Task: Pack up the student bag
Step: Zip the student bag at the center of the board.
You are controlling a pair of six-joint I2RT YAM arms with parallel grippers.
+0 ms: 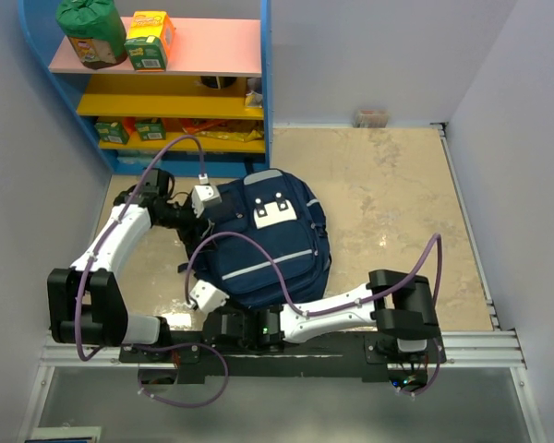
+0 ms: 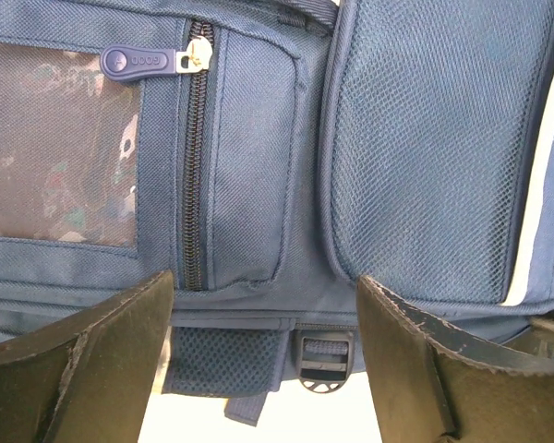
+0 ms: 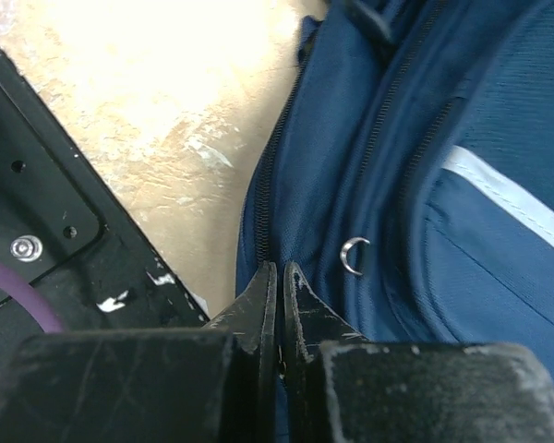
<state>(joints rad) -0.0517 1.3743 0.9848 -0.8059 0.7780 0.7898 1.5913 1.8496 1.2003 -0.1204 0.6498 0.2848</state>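
Pale grey walls close the space in on three sides. The table is beige and marbled, with bright glare near its front edge. A blue shelf stands in the far left corner, with a pink top board and yellow boards below. On top sit a green bag and a yellow box — small green boxes stand lower down.
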